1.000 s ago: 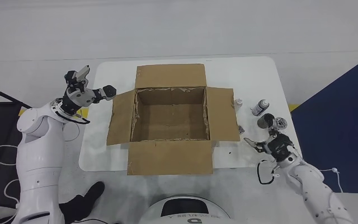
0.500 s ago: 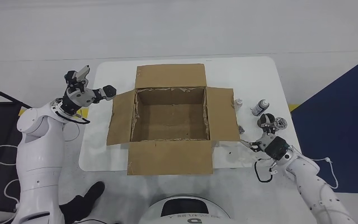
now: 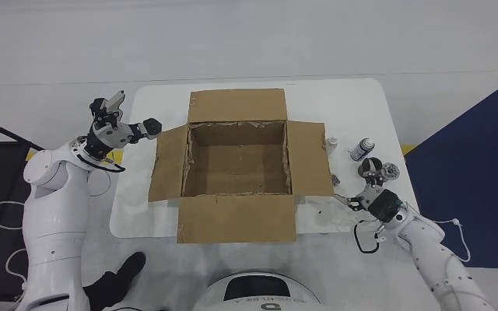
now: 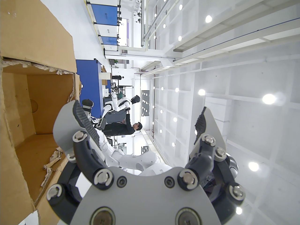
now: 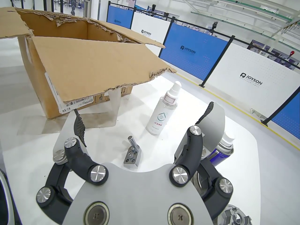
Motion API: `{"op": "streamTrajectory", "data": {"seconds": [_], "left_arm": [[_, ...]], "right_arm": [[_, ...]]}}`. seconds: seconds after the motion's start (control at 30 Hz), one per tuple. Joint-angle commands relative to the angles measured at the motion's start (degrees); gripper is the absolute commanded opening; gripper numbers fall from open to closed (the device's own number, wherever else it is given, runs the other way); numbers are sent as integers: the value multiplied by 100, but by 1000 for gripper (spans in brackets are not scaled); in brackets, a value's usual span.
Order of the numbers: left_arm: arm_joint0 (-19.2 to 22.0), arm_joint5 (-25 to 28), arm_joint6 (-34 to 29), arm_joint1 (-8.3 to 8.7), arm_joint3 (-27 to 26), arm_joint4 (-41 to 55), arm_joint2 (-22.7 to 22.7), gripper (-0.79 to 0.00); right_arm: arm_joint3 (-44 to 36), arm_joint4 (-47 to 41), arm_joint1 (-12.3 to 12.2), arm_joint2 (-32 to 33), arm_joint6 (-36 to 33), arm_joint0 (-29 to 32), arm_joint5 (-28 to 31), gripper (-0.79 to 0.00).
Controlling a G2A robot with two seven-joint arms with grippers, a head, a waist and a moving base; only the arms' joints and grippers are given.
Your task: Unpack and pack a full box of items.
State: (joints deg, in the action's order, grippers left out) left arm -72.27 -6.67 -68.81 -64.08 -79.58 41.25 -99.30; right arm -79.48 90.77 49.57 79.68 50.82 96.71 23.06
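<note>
One small metal block (image 5: 132,153) lies ahead of our spread right pincer (image 5: 144,113), pin pointing away; our left pincer (image 4: 139,113), also spread, sits beside the cardboard box (image 3: 233,219).

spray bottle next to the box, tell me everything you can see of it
A slim cylinder of translucent white plastic, the spray bottle has a white pump nozzle, a small pale label at the shoulder and coloured print lower down. It stands upright on the white table, just beyond the cardboard box's outspread flap, with a small metal block lying nearby, apart from it. Only the table touches it; its fill level cannot be told.
</note>
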Motion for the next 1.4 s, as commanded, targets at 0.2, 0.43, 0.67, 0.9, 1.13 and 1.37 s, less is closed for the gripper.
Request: {"op": "streamTrajectory", "data": {"seconds": [0.2,0.43,0.67,0.9,1.13,1.37], "left_arm": [[0,0,0,0,0,0,0,0],[0,0,0,0,0,0,0,0],[0,0,0,0,0,0,0,0],[0,0,0,0,0,0,0,0],[0,0,0,0,0,0,0,0],[0,0,0,0,0,0,0,0]], "right_arm": [[-156,144,30,-93,-1151,-1,41,-243],[-333,19,94,-192,-2153,-44,-155,-397],[-455,51,176,-342,-3244,-167,-566,-252],[-549,153,194,-285,-3381,-112,-687,-172],[-593,140,208,-200,-3705,-109,-648,-215],[-538,8,237,-169,-4101,-259,-475,-459]]}}
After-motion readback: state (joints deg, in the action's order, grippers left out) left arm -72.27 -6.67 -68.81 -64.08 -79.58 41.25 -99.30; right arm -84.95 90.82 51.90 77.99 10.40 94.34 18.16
